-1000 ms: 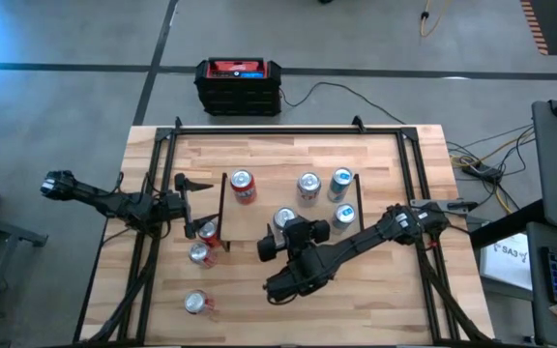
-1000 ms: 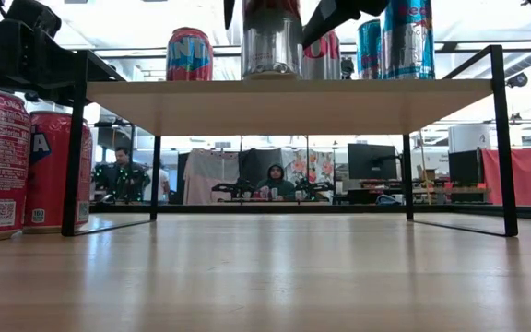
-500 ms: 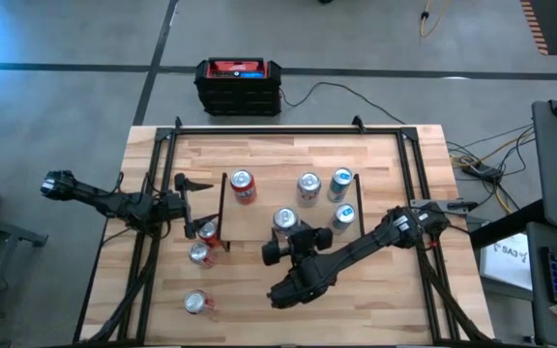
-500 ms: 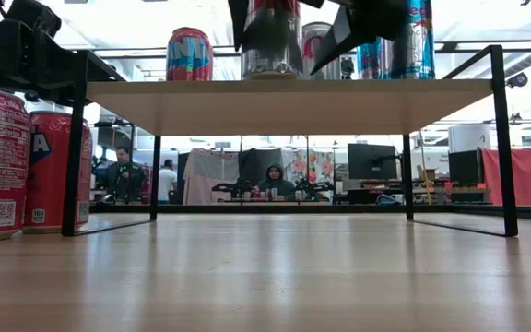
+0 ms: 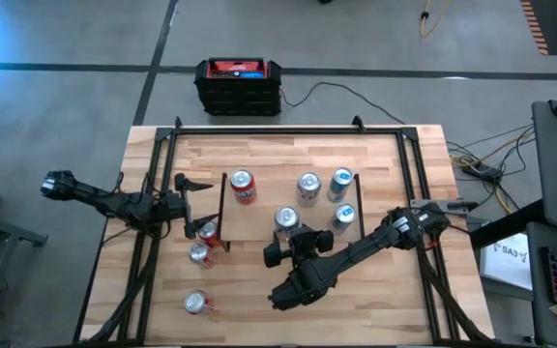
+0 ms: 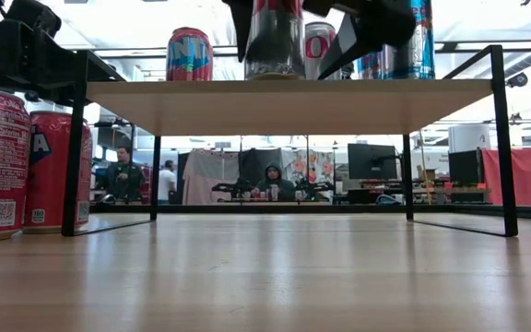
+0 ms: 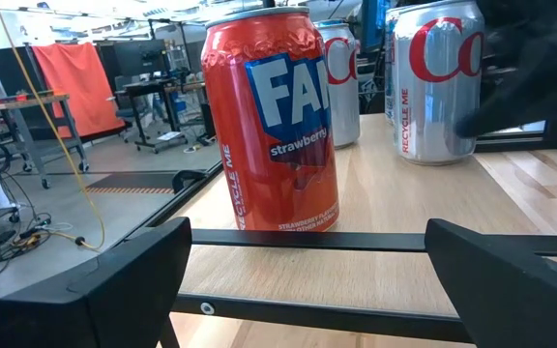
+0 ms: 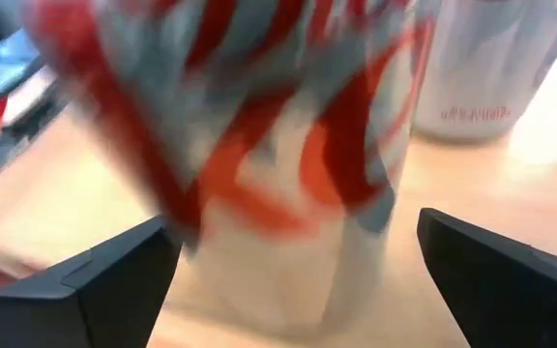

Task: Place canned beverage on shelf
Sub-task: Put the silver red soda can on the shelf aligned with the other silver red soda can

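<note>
i see my right end effector (image 5: 286, 235) spread wide, its fingers on either side of a silver and red can (image 5: 285, 218) that stands upright on the shelf (image 5: 259, 215). the can sits just ahead of it, at the shelf's near edge. my left end effector (image 5: 193, 185) waits, spread too, by the shelf's left end, facing a strawberry fanta can (image 7: 272, 121). more cans (image 5: 199, 254) stand on the tabletop (image 5: 385, 159) nearby.

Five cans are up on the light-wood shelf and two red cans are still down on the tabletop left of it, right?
Not quite: the high view shows three red cans on the tabletop left of the light-wood shelf, two by its left edge and one nearer the front. Five cans on the shelf is right.
</note>
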`<state>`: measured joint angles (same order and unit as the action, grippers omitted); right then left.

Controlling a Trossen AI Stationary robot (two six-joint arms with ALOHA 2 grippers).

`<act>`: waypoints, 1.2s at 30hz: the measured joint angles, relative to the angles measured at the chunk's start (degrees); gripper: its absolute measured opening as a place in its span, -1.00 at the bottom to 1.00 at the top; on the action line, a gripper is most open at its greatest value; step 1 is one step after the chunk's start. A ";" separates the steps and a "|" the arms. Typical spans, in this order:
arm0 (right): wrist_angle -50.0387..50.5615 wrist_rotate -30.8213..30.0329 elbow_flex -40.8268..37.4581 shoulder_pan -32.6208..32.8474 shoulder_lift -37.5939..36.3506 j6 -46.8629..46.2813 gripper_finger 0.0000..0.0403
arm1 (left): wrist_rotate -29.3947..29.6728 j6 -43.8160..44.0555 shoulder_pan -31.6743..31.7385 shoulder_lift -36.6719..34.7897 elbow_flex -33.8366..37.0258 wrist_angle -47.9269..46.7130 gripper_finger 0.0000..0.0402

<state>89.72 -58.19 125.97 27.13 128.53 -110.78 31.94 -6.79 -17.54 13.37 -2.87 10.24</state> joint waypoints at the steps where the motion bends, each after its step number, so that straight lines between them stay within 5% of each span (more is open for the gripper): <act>1: -0.12 0.67 0.52 0.55 0.00 0.69 0.99 | 0.00 0.00 0.02 0.00 0.00 0.00 0.99; 13: 0.24 8.71 6.64 10.24 -0.13 4.66 0.99 | 0.00 0.00 0.02 0.00 0.00 0.00 0.99; 25: -0.18 9.29 -3.56 14.21 -0.17 -16.53 0.99 | 0.00 0.00 0.01 0.01 0.00 0.00 0.99; 36: -11.10 7.11 -4.52 13.09 -0.17 5.86 0.99 | 0.00 0.00 0.01 0.02 0.00 0.00 0.99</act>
<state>78.62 -51.08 121.45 40.23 128.35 -104.93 31.94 -6.79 -17.53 13.39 -2.87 10.24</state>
